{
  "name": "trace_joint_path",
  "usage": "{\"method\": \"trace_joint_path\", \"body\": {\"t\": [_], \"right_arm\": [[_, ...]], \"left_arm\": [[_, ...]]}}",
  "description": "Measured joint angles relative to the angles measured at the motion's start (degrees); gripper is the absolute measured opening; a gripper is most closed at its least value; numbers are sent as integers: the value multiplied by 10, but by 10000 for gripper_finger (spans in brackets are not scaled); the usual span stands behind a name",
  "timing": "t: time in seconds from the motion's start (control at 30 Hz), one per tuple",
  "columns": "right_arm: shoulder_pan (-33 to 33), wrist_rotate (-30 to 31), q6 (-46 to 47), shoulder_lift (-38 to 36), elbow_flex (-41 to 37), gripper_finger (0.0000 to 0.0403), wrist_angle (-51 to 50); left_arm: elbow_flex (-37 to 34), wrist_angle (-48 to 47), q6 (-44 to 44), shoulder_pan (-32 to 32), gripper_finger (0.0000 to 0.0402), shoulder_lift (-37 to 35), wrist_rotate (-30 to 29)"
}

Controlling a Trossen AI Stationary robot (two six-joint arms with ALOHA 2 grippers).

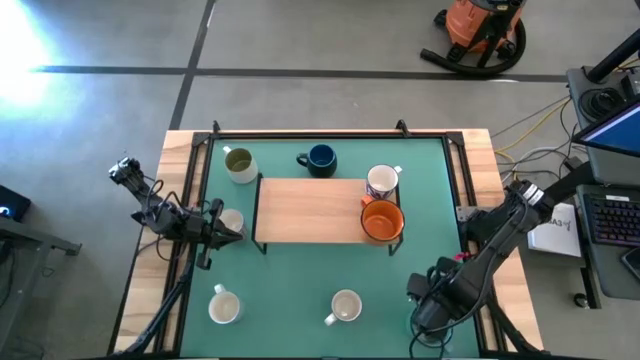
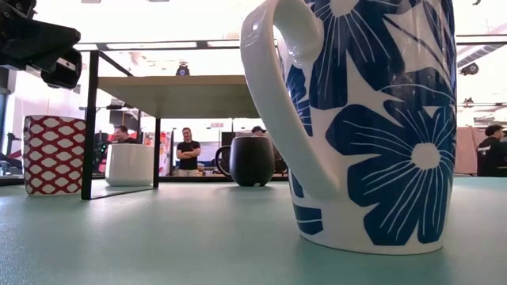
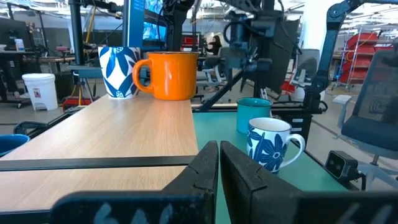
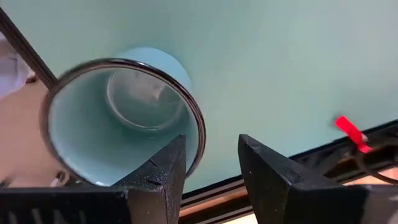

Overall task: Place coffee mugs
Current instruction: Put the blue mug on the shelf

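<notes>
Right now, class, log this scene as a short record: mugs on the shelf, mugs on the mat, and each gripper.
shelf: orange mug and patterned mug at one end
mat: olive mug, navy mug, white mugs
left gripper: shut, beside the shelf
right gripper: open, at the teal mug rim

No writing, brand or number can be read anywhere in these views. The mugs carry only patterns, not words: blue flowers on the white mug (image 2: 372,127) and a red lattice on another mug (image 2: 53,154). A paper (image 1: 557,228) beyond the worktop's edge, near the right claw (image 1: 428,300), bears marks too small to read.
</notes>
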Motion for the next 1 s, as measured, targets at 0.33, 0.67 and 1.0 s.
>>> {"method": "trace_joint_path", "body": {"t": [0.33, 0.67, 1.0], "right_arm": [[10, -7, -16, -16, -75, 134, 86], [26, -4, -16, -16, -114, 134, 99], [26, 5, -60, -16, -159, 118, 165]], "left_arm": [[0, 0, 0, 0, 0, 0, 0], [0, 0, 0, 0, 0, 0, 0], [0, 0, 0, 0, 0, 0, 0]]}}
